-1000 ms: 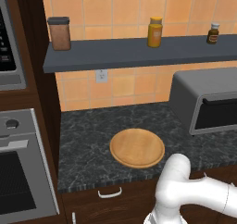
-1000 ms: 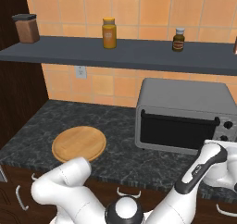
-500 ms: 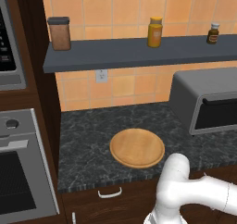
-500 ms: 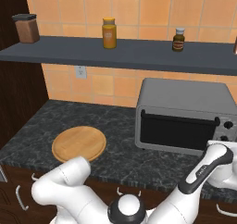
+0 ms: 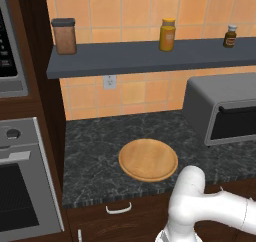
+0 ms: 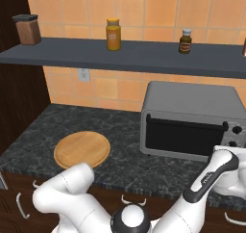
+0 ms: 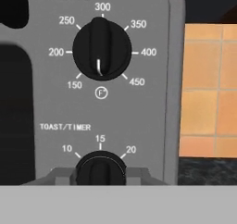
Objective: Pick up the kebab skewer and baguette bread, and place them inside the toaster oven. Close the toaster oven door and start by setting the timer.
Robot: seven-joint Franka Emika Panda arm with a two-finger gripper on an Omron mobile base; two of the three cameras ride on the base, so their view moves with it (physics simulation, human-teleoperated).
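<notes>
Two dials (image 7: 102,52) up close, fingers (image 7: 100,173) at timer knob

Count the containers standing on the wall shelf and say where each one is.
3: brown canister at the shelf's left end, yellow jar near the middle, small dark bottle further right. More may stand past the right edge.
</notes>
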